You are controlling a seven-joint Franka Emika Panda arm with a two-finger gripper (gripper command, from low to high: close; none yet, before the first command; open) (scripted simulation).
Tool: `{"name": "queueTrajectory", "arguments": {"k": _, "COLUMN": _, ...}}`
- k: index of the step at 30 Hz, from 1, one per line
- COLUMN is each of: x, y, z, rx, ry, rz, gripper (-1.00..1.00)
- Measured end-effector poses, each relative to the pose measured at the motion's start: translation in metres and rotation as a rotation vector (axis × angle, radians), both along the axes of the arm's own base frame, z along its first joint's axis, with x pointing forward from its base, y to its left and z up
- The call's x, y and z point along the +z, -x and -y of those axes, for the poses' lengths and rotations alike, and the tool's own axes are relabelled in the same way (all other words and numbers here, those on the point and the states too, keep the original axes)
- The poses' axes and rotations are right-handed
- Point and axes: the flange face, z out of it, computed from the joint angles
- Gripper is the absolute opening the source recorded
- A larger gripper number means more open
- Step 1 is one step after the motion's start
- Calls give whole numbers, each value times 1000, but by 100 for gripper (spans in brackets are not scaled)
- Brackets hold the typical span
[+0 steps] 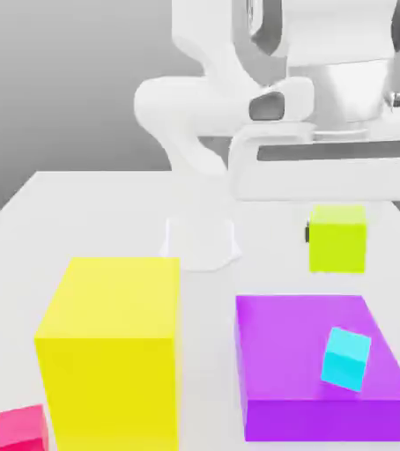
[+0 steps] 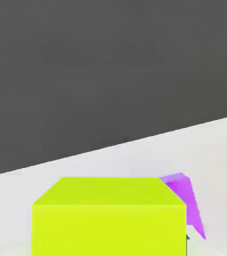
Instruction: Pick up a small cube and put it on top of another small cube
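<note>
small plain lime-green cube [image 1: 337,238] clamped in jaws, lifted off white worktop [image 1: 27,220] | done: pick-up | left: place on another small cube

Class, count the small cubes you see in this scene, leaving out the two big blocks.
3: lime-green cube held up under the gripper, cyan cube tilted on the purple block, pink cube by the yellow block. Others may be hidden.

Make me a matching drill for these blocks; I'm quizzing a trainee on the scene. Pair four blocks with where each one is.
Blocks:
1. lime cube
2. cyan cube
3. pink cube
4. yellow block

Places:
A. on the purple block
B. under the gripper, off the table
C. exterior view's lower left corner
D. left of the purple block

Pairs: 1-B, 2-A, 3-C, 4-D
</note>
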Motion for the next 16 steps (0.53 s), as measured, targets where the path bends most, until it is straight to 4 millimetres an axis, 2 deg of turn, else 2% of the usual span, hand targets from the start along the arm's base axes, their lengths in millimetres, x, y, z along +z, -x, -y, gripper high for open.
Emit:
{"name": "queueTrajectory", "arguments": {"k": 8, "x": -71, "y": 31, "z": -37, "rx": 323, "ry": 82, "rz": -64, "gripper": -100}}
{"name": "queueTrajectory", "arguments": {"k": 12, "x": -128, "y": 33, "z": -38, "rx": 357, "ry": 95, "rz": -72, "gripper": -100}}
{"name": "queueTrajectory", "arguments": {"k": 13, "x": -139, "y": 33, "z": -38, "rx": 358, "ry": 95, "rz": -73, "gripper": 100}}
{"name": "queueTrajectory", "arguments": {"k": 16, "x": -139, "y": 33, "z": -38, "rx": 358, "ry": 95, "rz": -73, "gripper": 100}}
